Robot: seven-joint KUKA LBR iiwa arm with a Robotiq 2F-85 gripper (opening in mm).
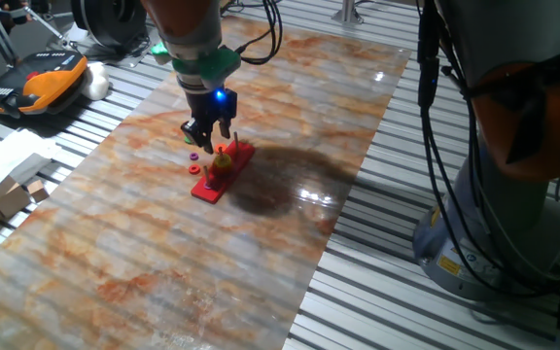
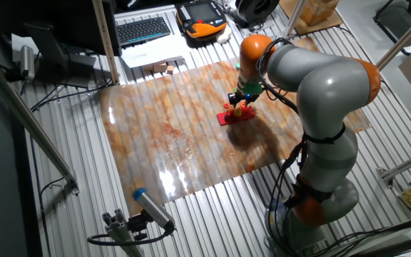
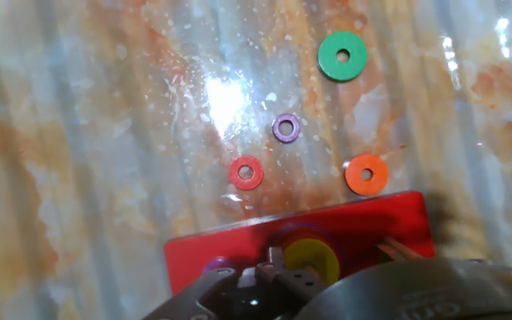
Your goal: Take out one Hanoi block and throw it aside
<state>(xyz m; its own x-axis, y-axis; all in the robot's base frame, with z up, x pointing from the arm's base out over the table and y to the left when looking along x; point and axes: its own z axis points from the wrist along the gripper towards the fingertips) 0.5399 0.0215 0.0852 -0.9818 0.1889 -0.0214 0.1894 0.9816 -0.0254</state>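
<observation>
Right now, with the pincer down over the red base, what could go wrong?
1. The pincer is above the yellow ring on the red base; a pull might drag the base along.
2. The orange ring and red ring lie close beside the base, so a tossed ring could scatter them.

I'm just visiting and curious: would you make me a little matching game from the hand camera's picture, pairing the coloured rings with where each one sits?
Rings:
1. green ring
2. purple ring
3. orange ring
4. yellow ring

Places:
A. on the red base
B. on the table, just above the base's right part
C. farthest from the base, top of picture
D. smallest, between green and red rings

Pairs: 1-C, 2-D, 3-B, 4-A
</observation>
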